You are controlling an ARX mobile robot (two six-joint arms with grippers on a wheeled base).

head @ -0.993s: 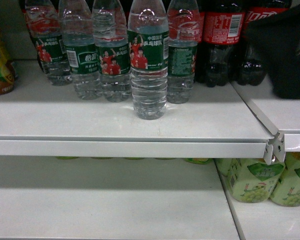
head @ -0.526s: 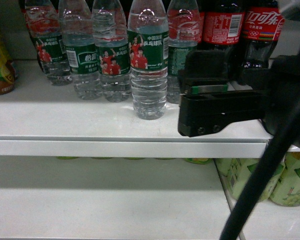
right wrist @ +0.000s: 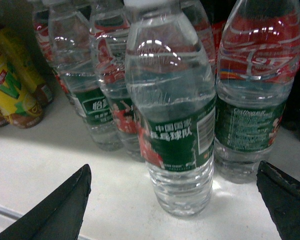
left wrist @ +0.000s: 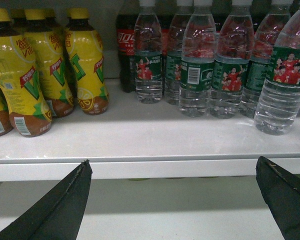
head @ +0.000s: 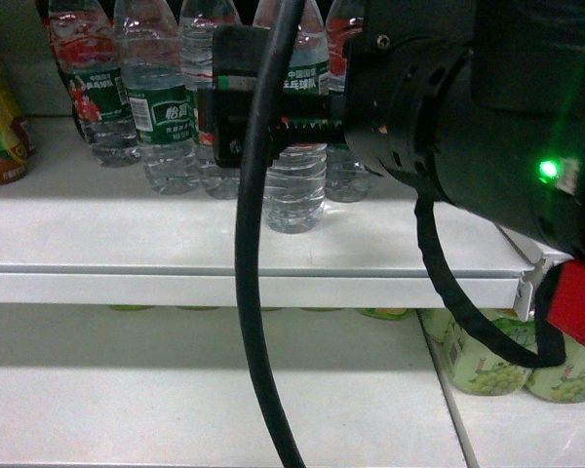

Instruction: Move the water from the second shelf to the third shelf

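Our right arm [head: 468, 107] fills head view 12 to 3 o'clock. White shelf [head: 127, 234] carries bottle row. Water bottle [right wrist: 172, 115] upright at front, 12 o'clock of our right gripper [right wrist: 172, 210], jaws spread wide, untouched. Our left gripper [left wrist: 172, 200] jaws also spread, holding nothing.

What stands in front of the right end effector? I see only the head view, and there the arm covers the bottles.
Observer: In the right wrist view the water stands upright, centred between the open fingers of the right end effector. Neither finger touches it.
Operator: Has it a cap?
Observer: Yes, a white cap shows at the top edge.
Operator: And the other arm?
Observer: The left end effector is open in front of the shelf edge, holding nothing.
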